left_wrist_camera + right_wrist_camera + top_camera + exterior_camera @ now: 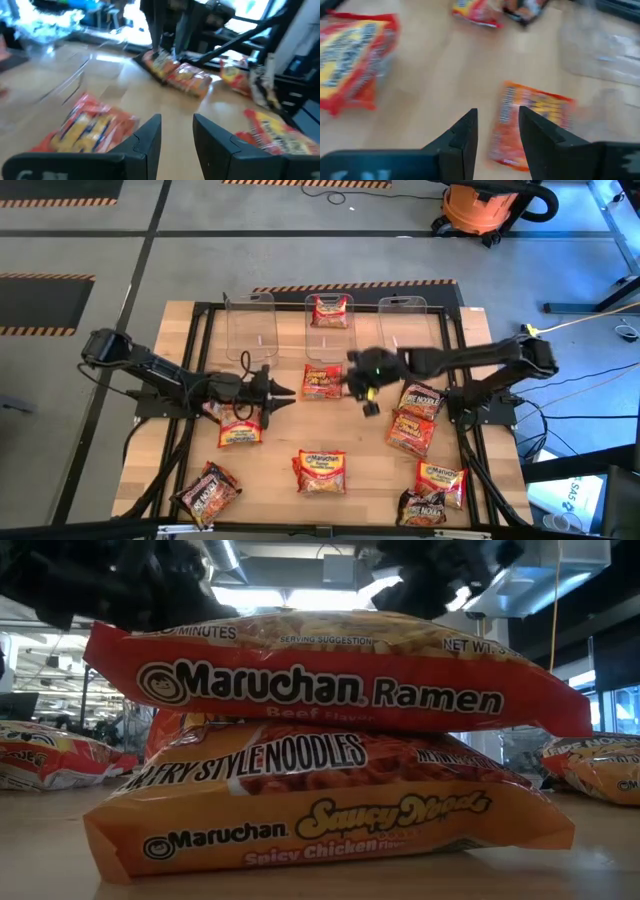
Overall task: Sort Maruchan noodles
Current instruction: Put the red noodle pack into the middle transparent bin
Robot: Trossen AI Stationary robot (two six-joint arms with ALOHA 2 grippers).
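Desk (270, 470): I count about ten Maruchan packets, nearly all unsorted, so by my reckoning the job has barely begun. Clear bins along the far edge, three: left bin (250, 325) and right bin (402, 315) show nothing inside, middle bin (329, 320) holds one red packet (330, 310), the only item I judge as filed. Loose stock: an orange-and-red stacked pair (321, 470) at centre near edge, a dark packet (207, 492) at the near left corner, a cluster of five or so on the right side (411, 430), two packets (238, 430) on the left. Orange packet (320, 382) in front of the middle bin: my right end effector (362, 388) hovers just beside and above it, fingers parted, nothing held; its wrist view shows that packet (530, 120) just ahead of the fingertips. Left end effector (272, 392): open, empty, above the left packets' far edge
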